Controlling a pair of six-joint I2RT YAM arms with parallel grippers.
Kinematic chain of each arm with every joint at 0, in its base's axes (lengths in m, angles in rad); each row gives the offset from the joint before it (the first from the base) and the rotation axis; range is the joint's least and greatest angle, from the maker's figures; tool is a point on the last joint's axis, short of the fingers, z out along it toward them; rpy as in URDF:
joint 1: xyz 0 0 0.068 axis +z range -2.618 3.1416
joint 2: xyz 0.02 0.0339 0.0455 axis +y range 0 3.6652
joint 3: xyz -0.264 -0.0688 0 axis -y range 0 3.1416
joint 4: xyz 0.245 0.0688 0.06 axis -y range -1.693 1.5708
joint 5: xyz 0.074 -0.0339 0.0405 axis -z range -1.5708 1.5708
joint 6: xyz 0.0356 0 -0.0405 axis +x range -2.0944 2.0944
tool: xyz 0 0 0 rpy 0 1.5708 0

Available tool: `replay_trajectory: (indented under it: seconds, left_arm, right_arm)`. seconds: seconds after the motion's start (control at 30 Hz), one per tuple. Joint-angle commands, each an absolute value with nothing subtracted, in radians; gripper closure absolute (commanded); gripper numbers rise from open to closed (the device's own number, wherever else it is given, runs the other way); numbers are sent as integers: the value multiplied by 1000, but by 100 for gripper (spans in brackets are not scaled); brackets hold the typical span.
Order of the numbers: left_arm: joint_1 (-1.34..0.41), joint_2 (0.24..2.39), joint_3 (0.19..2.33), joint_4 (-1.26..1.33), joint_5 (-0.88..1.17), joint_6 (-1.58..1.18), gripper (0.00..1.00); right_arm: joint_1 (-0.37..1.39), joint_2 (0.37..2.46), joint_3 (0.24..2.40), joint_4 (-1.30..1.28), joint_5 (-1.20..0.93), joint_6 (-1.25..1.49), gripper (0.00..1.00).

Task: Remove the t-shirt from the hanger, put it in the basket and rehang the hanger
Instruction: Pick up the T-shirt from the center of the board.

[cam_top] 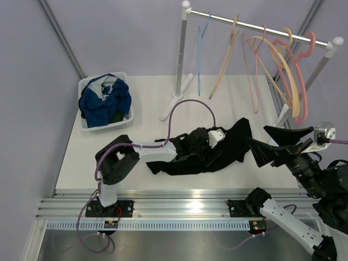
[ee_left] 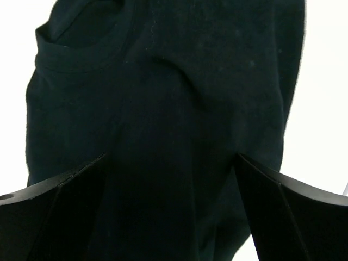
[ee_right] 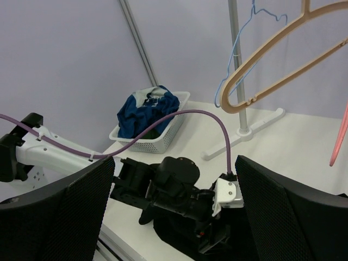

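Note:
The black t-shirt [cam_top: 235, 142] lies crumpled on the white table in the top view. No hanger shows in it from any view. My left gripper [ee_left: 169, 156] reaches over the shirt from the left, open, its fingers spread just above the dark cloth. In the left wrist view the shirt's collar [ee_left: 76, 54] sits up and to the left of them. My right gripper [cam_top: 256, 135] hangs open above the shirt's right end, pointing left, with nothing between its fingers. Its wrist view looks down on the left arm's wrist [ee_right: 185, 185] and the shirt [ee_right: 174, 242] beneath it.
A white basket [cam_top: 86, 124] of blue clothes stands at the back left. A clothes rack [cam_top: 261, 26] at the back right carries several bare hangers: blue [cam_top: 199, 49], tan [cam_top: 225, 60], pink [cam_top: 296, 65]. A metal rail [cam_top: 174, 209] runs along the near edge.

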State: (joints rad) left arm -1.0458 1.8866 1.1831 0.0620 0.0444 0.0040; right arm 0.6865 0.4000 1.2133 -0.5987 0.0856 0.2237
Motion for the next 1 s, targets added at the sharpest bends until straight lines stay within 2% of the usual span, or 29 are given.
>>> replay_trajectory:
  seconds: [0.0,0.13,0.2,0.23,0.3,0.43,0.57,0.7,0.8,0.97]
  left_arm:
    - [-1054,1925,1233,140,-25,20,1]
    - [-1055,1930,1195,140,-35,9,4]
    - [-1052,1922,1167,118,-41,5,28]
    - [-1054,1896,1134,92,-93,-68,85]
    - [-1054,1849,1088,94,-106,-87,100]
    - [-1054,1620,956,37,-248,-205,100]
    - [-1055,1210,888,-131,-457,-301,100]
    - [-1054,961,961,-320,-809,-289,100]
    - [-1016,910,1040,-350,-1016,-183,100]
    - [-829,977,1264,-342,-1032,-13,100]
  right_arm:
    - [684,396,1212,-577,60,203,1]
    - [684,394,1210,-574,58,199,0]
    - [684,393,1209,-571,57,198,1]
    - [684,397,1207,-566,58,193,0]
    - [684,400,1207,-568,60,190,0]
    - [684,406,1224,-581,57,193,0]
    - [683,402,1233,-581,52,199,0]
    - [684,402,1235,-588,45,212,1]
    - [684,396,1218,-583,34,229,1]
    - [683,390,1181,-552,6,247,0]
